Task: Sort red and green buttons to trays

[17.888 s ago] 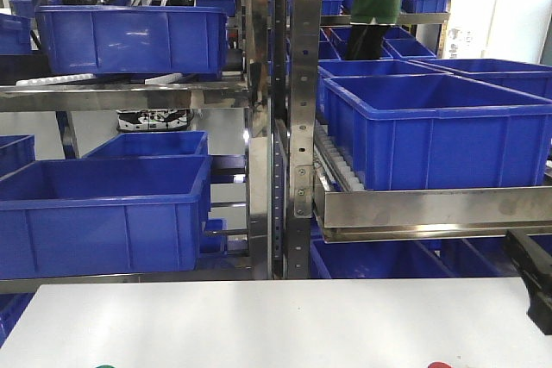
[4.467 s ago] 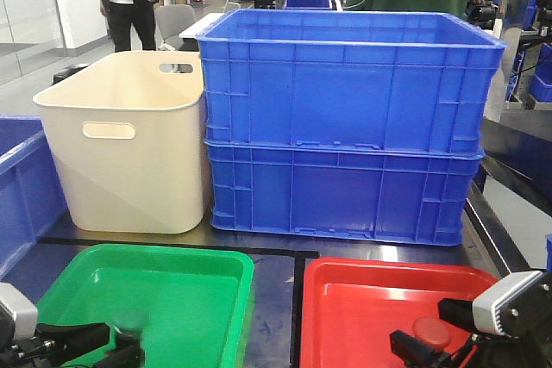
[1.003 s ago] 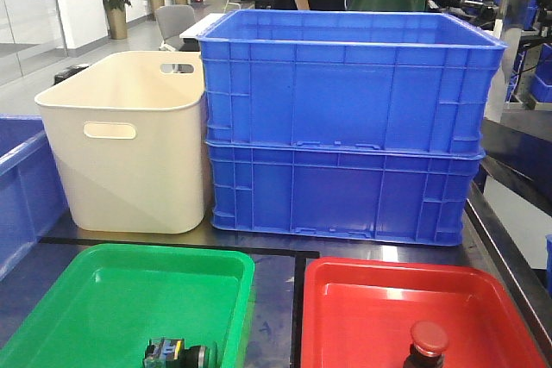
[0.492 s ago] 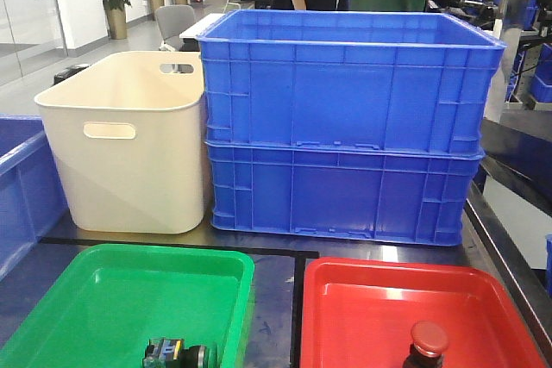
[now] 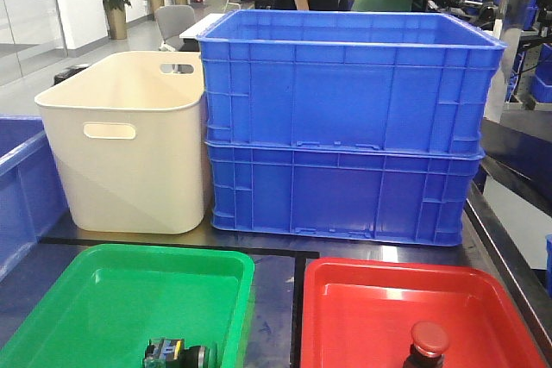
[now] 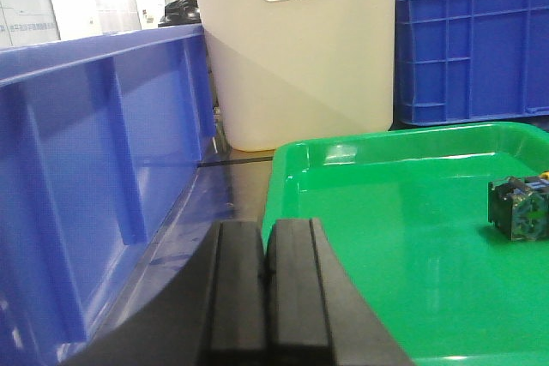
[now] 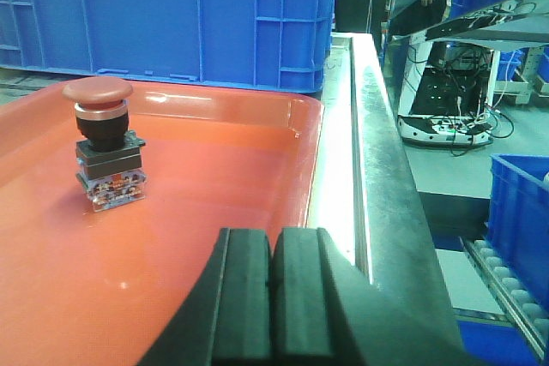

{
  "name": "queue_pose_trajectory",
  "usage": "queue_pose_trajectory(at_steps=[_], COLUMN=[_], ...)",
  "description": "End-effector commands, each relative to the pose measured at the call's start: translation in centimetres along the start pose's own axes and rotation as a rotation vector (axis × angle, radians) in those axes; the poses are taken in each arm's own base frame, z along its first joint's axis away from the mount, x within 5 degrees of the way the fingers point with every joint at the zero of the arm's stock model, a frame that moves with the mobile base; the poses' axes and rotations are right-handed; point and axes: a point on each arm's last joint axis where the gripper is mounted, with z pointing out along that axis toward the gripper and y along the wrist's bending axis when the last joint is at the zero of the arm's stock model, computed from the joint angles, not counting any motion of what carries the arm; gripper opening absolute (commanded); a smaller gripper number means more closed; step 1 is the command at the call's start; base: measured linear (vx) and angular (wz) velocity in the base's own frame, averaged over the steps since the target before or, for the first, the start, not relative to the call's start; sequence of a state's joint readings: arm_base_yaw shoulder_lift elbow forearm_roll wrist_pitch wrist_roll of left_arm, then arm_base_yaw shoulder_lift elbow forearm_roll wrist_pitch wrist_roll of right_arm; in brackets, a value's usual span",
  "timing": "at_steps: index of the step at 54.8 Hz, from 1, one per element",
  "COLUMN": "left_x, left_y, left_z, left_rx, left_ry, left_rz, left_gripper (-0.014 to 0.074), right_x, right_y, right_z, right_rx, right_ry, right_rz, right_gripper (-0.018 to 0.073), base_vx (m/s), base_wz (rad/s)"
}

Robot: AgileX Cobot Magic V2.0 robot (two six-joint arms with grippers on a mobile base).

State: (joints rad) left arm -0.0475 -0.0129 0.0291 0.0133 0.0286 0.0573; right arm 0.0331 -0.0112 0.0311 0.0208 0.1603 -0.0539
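Buttons [image 5: 429, 339] in trays [image 5: 362, 299], crates [image 5: 345, 127] behind

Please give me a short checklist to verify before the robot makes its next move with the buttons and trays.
1. Red button stands upright in the red tray: ok.
2. Green button lies on its side in the green tray: ok.
3. Left pincer shut and holding nothing: ok.
4. Right pincer shut and holding nothing: ok.
5. Both pincers apart from the buttons: ok.
6. More buttons left to sort: cannot tell.
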Motion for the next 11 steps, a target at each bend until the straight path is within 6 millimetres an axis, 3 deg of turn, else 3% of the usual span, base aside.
queue_pose_trajectory(at_steps=[1,11], left_x=[-1.63,-1.63], left_y=[0.09,0.09], left_z=[-0.14,-0.14], left_rx=[-0.004,-0.004], left_ry=[-0.106,-0.106], left_rz=[-0.003,-0.003], left_gripper=[-0.0006,-0.0006], right_x=[-0.51,-0.51], right_y=[-0.06,-0.06], right_z=[-0.02,-0.02], right_rx=[0.009,0.009], right_ry=[-0.075,-0.075], right_rz=[-0.009,-0.009], right_gripper=[-0.0008,-0.0008], base_vx=[0.0,0.0], base_wz=[0.0,0.0])
